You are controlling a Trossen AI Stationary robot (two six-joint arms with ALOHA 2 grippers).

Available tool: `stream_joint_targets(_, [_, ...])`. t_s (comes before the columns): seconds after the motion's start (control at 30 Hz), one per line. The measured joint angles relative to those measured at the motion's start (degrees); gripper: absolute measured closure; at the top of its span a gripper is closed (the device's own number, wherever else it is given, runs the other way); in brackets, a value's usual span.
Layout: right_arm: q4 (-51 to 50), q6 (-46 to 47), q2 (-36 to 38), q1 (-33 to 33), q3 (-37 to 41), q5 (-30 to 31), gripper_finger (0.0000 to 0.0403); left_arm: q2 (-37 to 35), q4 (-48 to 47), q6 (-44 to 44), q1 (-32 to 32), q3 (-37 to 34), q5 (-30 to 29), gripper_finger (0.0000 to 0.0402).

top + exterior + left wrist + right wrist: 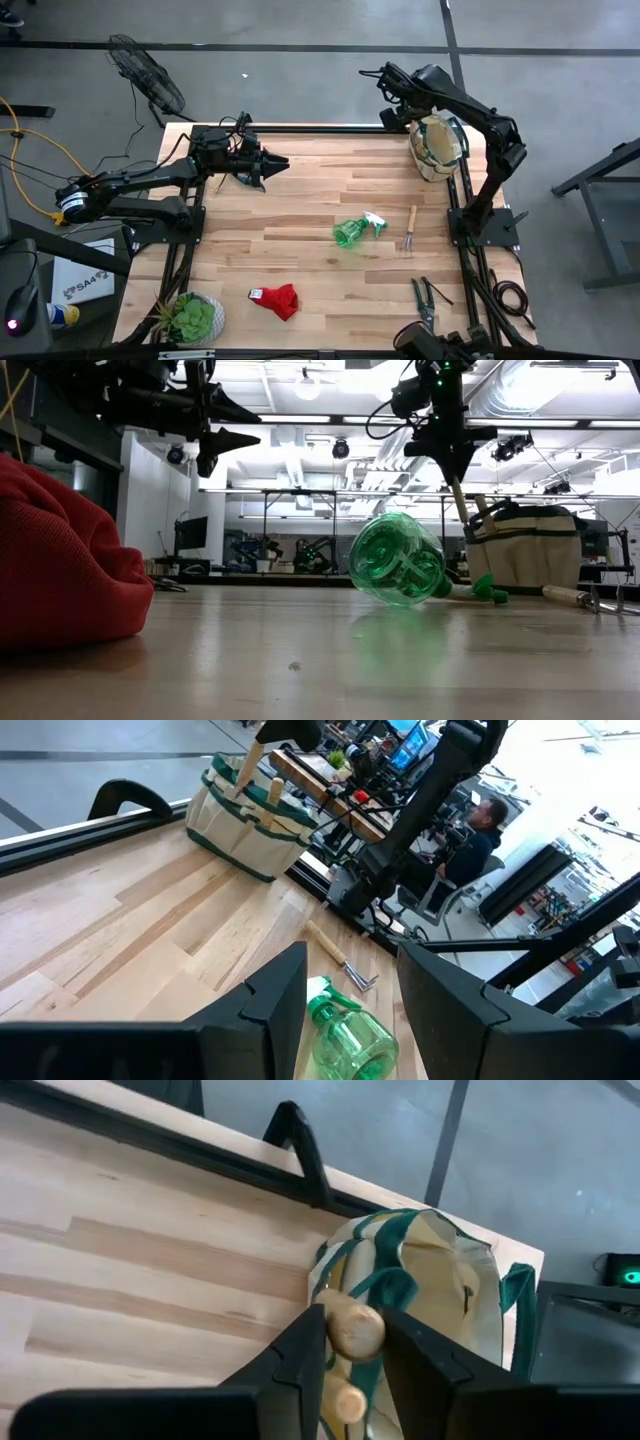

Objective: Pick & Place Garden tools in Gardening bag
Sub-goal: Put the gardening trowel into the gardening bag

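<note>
Right gripper point(352, 1342) up over the bag point(437, 146) at the table's point(300, 200) far right corner, fingers point(300, 1355) either side of a wooden handle point(352, 1330), touching it or nearly so, the handle end standing upright above the bag's mouth. A second wooden handle point(347, 1402) just below it, poking from the bag too. In the low view, gripper overhead and handle slanting down into the tan bag.

Left gripper point(262, 163) hanging above the far left part of the table, jaws parted, nothing between them, pointing across toward the middle.

Green bottle point(353, 231) on its side mid-table, nozzle toward the fork point(409, 230) just beside it, apart. Shears point(425, 299) near the right front edge. Red glove point(277, 299) lying toward the front, well apart from the bottle. Potted plant point(190, 318) at the front left corner.

Beyond the table, a person point(478, 840) seated among desks.
</note>
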State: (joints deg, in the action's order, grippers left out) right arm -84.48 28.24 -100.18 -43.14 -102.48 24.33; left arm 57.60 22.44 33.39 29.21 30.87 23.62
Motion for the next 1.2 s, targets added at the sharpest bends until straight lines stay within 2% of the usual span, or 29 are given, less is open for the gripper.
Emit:
stream_joint_targets(0.3, [-3.53, 0.53, 0.07, -0.15, 0.00, 4.44, 0.0300, 0.00, 0.00, 0.28, 0.01, 0.00, 0.00, 0.0247])
stream_joint_targets(1.2, [-5.54, 0.32, 0.11, -0.54, 1.09, 1.98, 0.0308, 0.00, -0.07, 0.09, 0.02, 0.00, -0.07, 0.0247])
